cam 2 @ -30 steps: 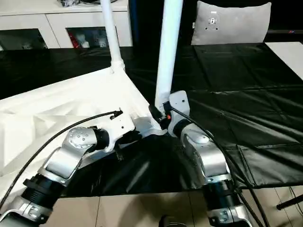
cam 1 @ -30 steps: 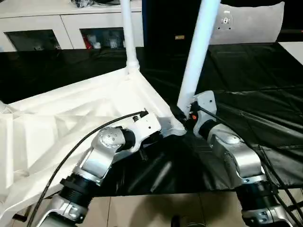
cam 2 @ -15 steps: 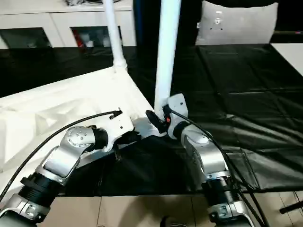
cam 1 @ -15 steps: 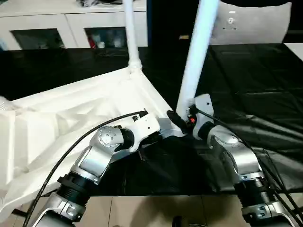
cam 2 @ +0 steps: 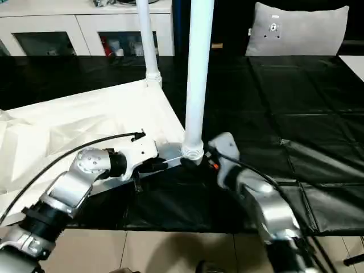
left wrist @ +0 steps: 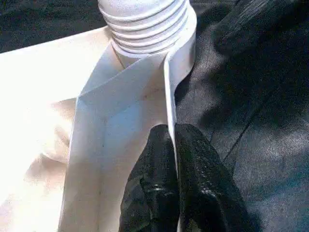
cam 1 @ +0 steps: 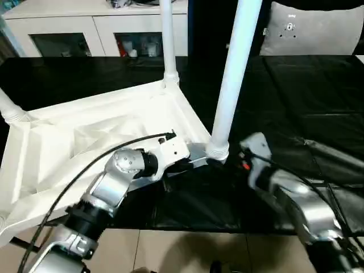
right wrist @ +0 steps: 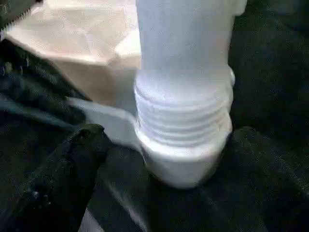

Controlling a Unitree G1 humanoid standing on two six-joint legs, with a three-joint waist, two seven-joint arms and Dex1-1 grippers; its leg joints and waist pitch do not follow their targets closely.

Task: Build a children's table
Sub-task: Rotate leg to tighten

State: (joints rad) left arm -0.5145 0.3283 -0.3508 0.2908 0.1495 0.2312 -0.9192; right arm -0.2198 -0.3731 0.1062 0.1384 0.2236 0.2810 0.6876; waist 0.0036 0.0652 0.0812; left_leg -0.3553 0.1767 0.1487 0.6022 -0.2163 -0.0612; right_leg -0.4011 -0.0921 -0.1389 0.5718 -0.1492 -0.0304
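Observation:
The children's table lies upside down on the black cover, its white ribbed top facing up. Three white legs stand in its sockets: at the far corner, at the left, and at the near right corner. My left gripper is shut on the top's thin rim, just beside that near leg's threaded base. My right gripper sits a short way back from the same base, open and not touching it. One of its fingers shows off to the side.
The black-covered work surface stretches to the right and back, and its front edge meets tiled floor. A white glass-doored cabinet stands behind. A grey cushion sits at the back right.
My right gripper has let go of the near right leg, opened and drawn back from it. The left gripper keeps its hold on the rim. The camera has shifted slightly.

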